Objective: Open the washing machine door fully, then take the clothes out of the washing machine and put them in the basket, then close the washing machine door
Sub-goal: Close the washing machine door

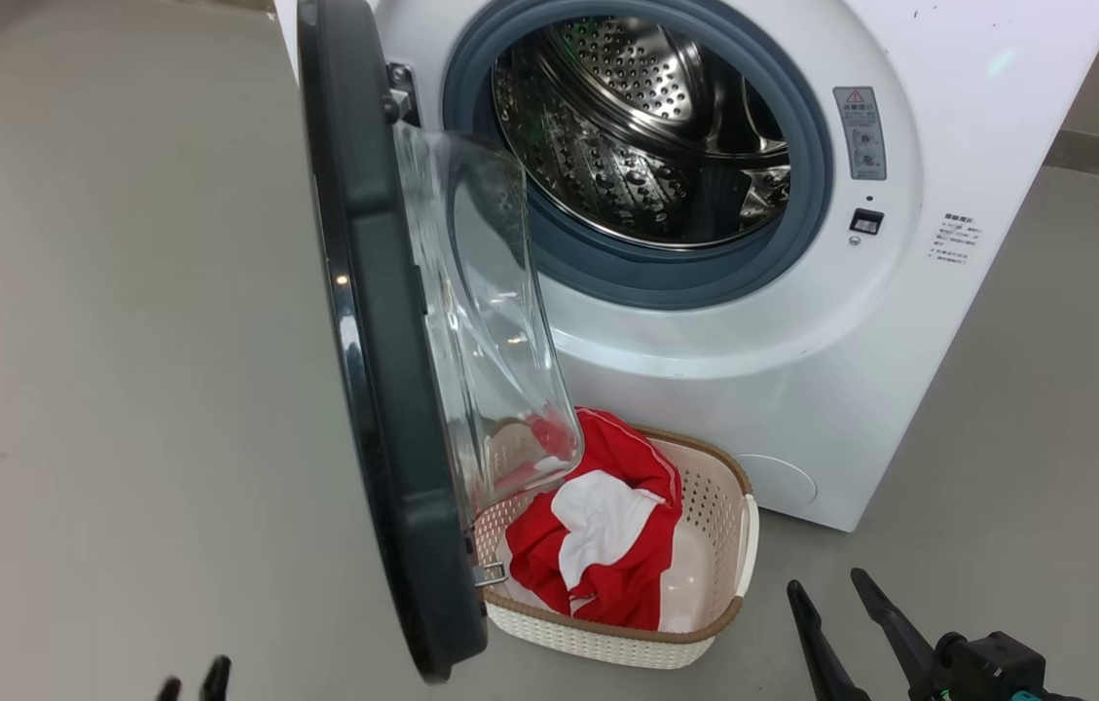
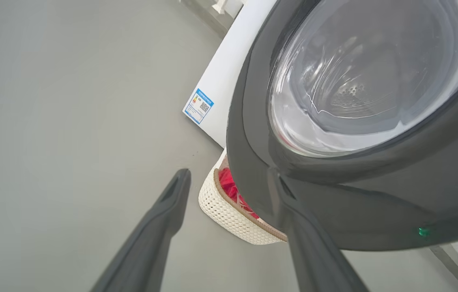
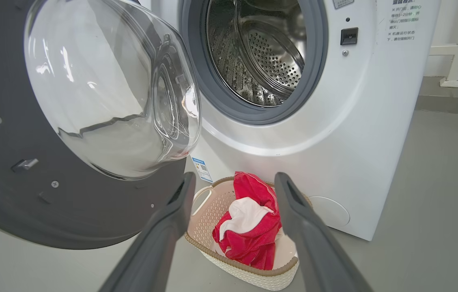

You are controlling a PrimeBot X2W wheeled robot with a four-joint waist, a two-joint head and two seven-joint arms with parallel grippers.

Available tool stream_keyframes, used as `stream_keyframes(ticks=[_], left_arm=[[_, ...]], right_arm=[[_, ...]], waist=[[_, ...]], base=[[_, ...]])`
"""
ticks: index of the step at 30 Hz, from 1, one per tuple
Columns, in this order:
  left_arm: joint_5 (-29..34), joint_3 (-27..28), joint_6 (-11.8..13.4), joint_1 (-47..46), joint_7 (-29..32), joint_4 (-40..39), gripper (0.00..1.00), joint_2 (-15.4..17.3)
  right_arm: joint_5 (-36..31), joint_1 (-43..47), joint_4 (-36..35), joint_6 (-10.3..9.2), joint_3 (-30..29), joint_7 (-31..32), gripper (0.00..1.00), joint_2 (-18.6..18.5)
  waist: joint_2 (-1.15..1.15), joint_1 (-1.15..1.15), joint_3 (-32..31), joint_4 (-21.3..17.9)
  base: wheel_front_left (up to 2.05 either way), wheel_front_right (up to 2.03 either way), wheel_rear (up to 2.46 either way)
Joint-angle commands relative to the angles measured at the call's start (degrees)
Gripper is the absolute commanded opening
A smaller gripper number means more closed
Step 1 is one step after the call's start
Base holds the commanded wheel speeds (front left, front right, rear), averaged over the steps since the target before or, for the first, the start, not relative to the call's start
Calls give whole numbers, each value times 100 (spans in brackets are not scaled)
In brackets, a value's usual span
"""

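Here we go: the washing machine door (image 1: 393, 409) stands swung out on its hinge, nearly edge-on to the head camera. Its clear glass bowl (image 1: 481, 321) bulges towards the machine's mouth. The washing machine (image 1: 977, 88) has its grey rubber ring (image 1: 807, 185) and perforated steel drum (image 1: 646, 117) in plain sight.

Down on the floor (image 1: 121, 341), the basket (image 1: 719, 506) sits right against the machine's front, below the opening. The clothes (image 1: 622, 574) are in it: red fabric heaped with a white panel on top (from the head view, the door's bowl overhangs the basket's left end).

Labels now. A grey warning label (image 1: 859, 131) with a red triangle sits right of the opening, its small print too fine to read. Below it is a dark latch socket (image 1: 865, 221). Further right comes a block of printed Chinese text (image 1: 956, 239), too small to make out. Low on the front, a blue-bordered label (image 2: 198, 106) carries a QR code.

The right tool (image 1: 826, 584) hovers low at the right, fingers apart with nothing between them, pointing at the basket in its wrist view. The left tool (image 2: 229, 176) is spread wide too, holding nothing. One of its fingers lies across the door's glossy black rim, and whether it touches I cannot tell.
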Motion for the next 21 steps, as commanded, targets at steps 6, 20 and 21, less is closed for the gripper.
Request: stream_keyframes(ticks=[6, 20, 21], left_arm=[[2254, 1241, -34, -48, -76, -505, 100, -446], [5496, 2460, -34, 646, -77, -1522, 100, -1600], [5528, 2462, -34, 672, -77, -1508, 100, -1647]], right_arm=[[48, -235, -138, 37, 66, -37, 100, -49], [31, -280, -173, 37, 16, -37, 100, -49], [29, -269, -172, 37, 12, -37, 100, -49]], waist=[[0, 0, 74, 24], [0, 0, 43, 30], [0, 0, 45, 30]], base=[[0, 0, 0], [0, 0, 0], [0, 0, 0]])
